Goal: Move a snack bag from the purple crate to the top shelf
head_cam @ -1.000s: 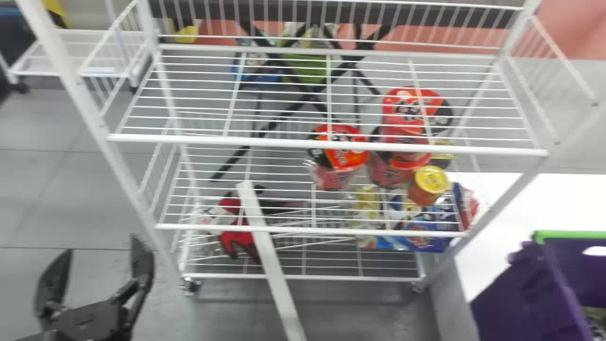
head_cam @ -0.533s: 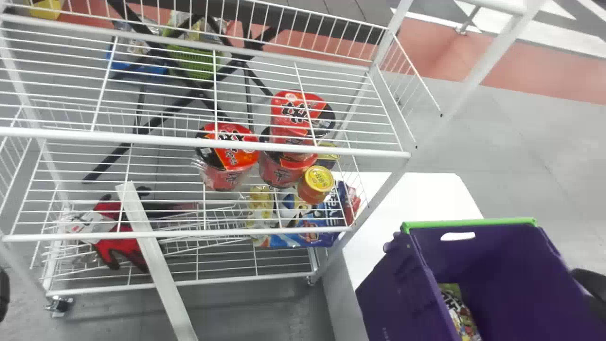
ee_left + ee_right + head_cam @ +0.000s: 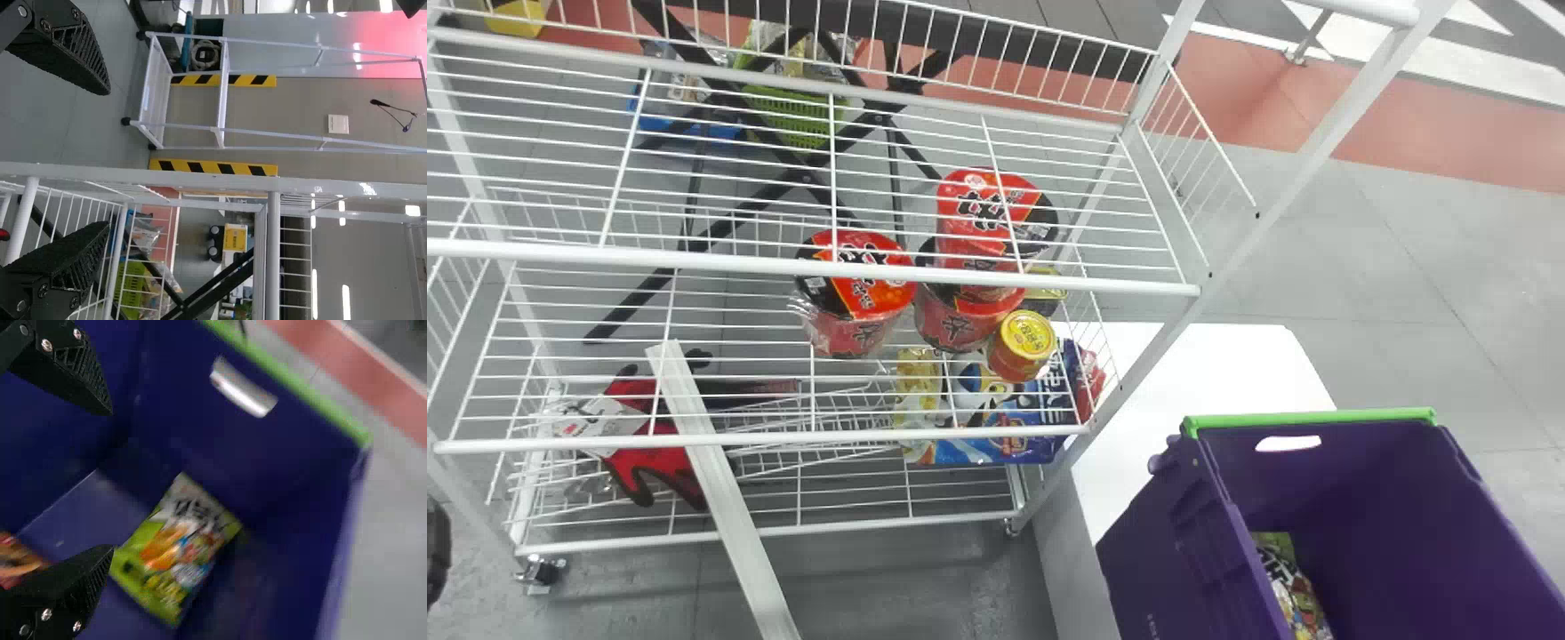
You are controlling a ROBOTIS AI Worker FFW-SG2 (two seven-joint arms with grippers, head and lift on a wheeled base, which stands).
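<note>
The fingers of the right gripper (image 3: 110, 480) were held wide apart over the inside of the crate (image 3: 1165, 569), one on each side of a broad gap. Inside the crate the snack bag (image 3: 180, 553) was laid near the left wall; whether it was touched by the nearer fingertip could not be told. Its long axis was slanted slightly, run from near the far, handled wall back towards the robot, with the lettered end pointed at that wall and the green end turned away from it. A red packet (image 3: 17, 563) was also held in the crate, apart from the bag

The left gripper (image 3: 436, 556) was placed beside the rack (image 3: 1167, 338), at the left edge of the head view, its fingers likewise spread wide

The crate was stood at the right of the rack, beside the white table (image 3: 1218, 364). On the rack, red tubs (image 3: 863, 302) and a yellow-lidded jar (image 3: 1027, 338) were seen below the upper shelf (image 3: 818, 262), with red gloves (image 3: 636, 476) and a blue bag (image 3: 996, 444) placed lower down
</note>
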